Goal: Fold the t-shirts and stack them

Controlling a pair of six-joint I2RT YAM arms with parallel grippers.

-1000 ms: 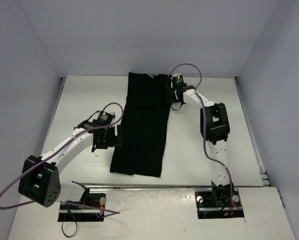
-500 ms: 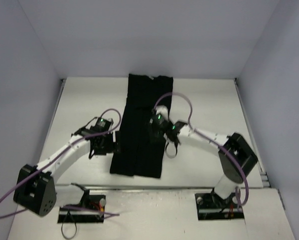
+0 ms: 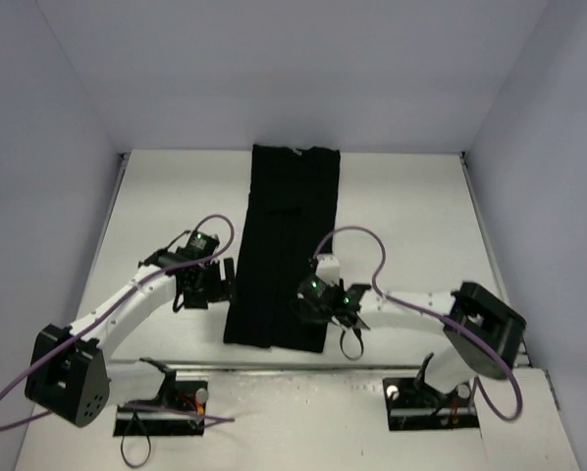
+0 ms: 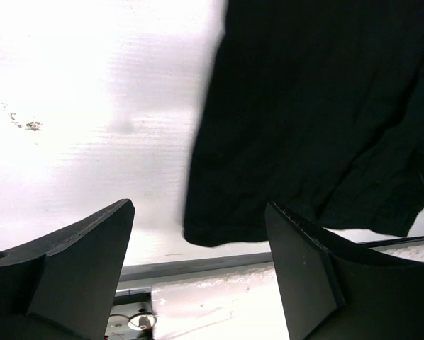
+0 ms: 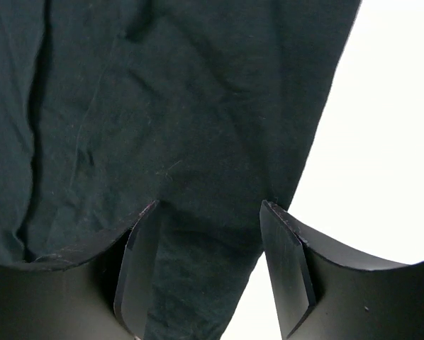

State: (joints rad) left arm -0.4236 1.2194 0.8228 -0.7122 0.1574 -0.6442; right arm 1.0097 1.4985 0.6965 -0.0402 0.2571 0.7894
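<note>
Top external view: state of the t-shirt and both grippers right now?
black t-shirt: folded into a long narrow strip, lying flat on the table.
left gripper: open, empty, at the t-shirt's near left corner.
right gripper: open, empty, over the t-shirt's near right edge.

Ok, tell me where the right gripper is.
In the top view the right gripper is open over the near right corner of the t-shirt, across from the left gripper at its left edge.
</note>
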